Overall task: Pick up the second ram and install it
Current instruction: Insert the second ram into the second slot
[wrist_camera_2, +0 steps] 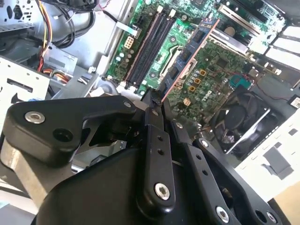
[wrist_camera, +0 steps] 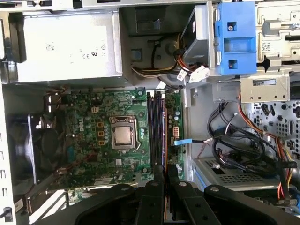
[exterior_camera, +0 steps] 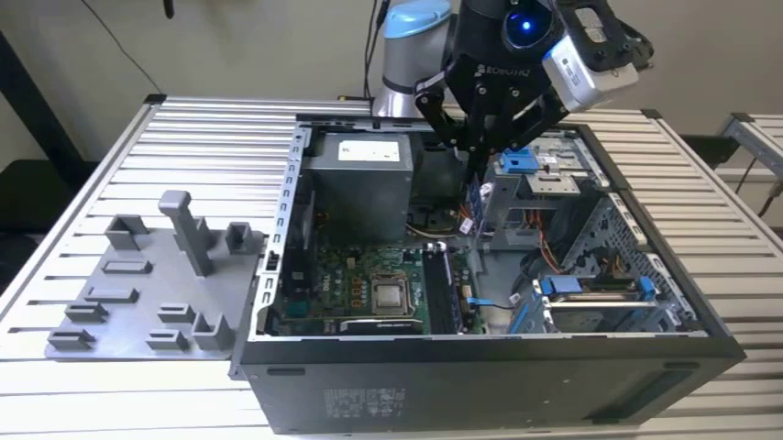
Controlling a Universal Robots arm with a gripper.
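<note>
Item: second ram (wrist_camera_2: 194,44). I see it clamped near its middle between the gripper's (wrist_camera_2: 157,99) fingers and held above the motherboard (wrist_camera: 93,140), over the black memory slots (wrist_camera: 154,126) beside the processor socket (wrist_camera: 123,133).

Surroundings: an open computer case (exterior_camera: 490,385) on the slatted table (exterior_camera: 183,128). The grey holder tray (exterior_camera: 123,316) lies at the exterior view's left of the case, well apart from the gripper.

Soft, even light comes from above. Inside the case (exterior_camera: 490,385) it is dimmer, and my claw (wrist_camera_2: 157,100) looks nearly black.
</note>
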